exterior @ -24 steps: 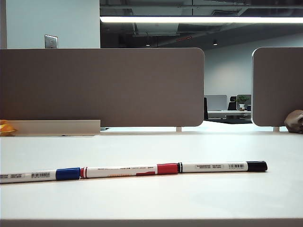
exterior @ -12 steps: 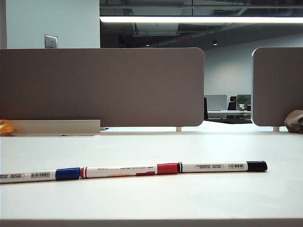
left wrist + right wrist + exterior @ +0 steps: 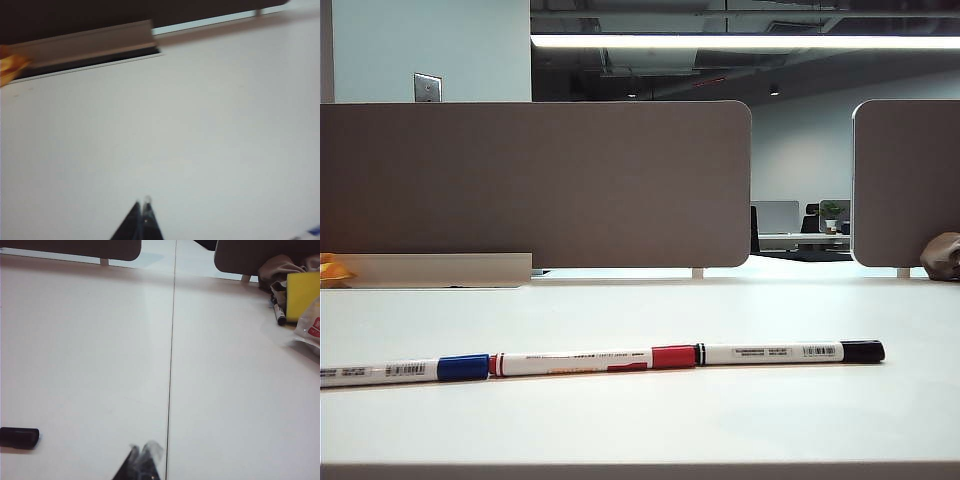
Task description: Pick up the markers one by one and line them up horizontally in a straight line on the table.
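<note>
Three markers lie end to end in a near-straight row on the white table: the blue-capped marker at the left, the red marker in the middle, the black-capped marker at the right. Neither gripper shows in the exterior view. In the left wrist view my left gripper is shut and empty above bare table, with a sliver of the blue cap at the frame's corner. My right gripper is shut and empty too, with the black cap lying off to its side.
Grey-brown divider panels stand along the back of the table, with a pale ledge and an orange thing at the back left. At the back right lie a yellow box, a plastic bag and a spare pen. A seam runs across the tabletop.
</note>
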`<state>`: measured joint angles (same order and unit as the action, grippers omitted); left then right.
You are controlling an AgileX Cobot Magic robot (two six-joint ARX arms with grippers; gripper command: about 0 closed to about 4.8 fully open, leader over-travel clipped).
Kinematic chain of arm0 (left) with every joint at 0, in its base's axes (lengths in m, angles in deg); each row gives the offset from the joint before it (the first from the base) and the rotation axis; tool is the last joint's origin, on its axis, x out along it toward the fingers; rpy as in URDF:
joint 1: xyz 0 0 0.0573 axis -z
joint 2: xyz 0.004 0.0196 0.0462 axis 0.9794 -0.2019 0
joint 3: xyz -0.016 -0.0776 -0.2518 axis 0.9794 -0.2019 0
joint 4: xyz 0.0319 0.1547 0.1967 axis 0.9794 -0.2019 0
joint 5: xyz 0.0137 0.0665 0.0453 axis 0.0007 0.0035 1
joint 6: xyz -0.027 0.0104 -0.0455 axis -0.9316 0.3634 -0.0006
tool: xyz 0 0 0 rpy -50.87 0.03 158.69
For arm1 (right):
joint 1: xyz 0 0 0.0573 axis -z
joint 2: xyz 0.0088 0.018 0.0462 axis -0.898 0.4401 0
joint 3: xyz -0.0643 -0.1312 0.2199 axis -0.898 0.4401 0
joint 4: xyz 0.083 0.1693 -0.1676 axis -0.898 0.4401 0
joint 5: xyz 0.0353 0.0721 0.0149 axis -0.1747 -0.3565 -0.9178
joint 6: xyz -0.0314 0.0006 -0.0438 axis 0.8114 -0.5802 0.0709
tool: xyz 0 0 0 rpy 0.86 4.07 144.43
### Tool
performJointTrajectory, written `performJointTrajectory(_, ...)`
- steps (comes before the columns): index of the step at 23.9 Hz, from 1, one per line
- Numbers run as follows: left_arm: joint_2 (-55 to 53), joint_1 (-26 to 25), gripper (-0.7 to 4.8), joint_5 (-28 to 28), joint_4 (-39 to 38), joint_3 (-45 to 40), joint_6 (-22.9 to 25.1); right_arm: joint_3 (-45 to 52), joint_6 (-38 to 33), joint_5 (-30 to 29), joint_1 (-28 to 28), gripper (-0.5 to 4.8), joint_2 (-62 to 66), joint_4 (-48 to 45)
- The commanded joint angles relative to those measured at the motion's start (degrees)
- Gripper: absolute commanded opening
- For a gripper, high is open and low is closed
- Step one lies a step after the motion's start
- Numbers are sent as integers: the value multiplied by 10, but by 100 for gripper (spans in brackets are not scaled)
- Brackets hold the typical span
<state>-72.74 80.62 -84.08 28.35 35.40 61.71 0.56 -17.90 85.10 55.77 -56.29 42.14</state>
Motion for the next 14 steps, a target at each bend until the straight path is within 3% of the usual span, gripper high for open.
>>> performJointTrajectory(1, -1, -1, 3, 37, 0, 1, -12, 4, -25, -1, 0, 0, 0, -1)
performJointTrajectory(5, -1, -1, 4, 29, 0, 1, -53, 4, -28, 0, 0, 0, 0, -1)
performJointTrajectory(14, -1, -1, 3, 29, 0, 1, -53, 4, -28, 0, 0, 0, 0, -1)
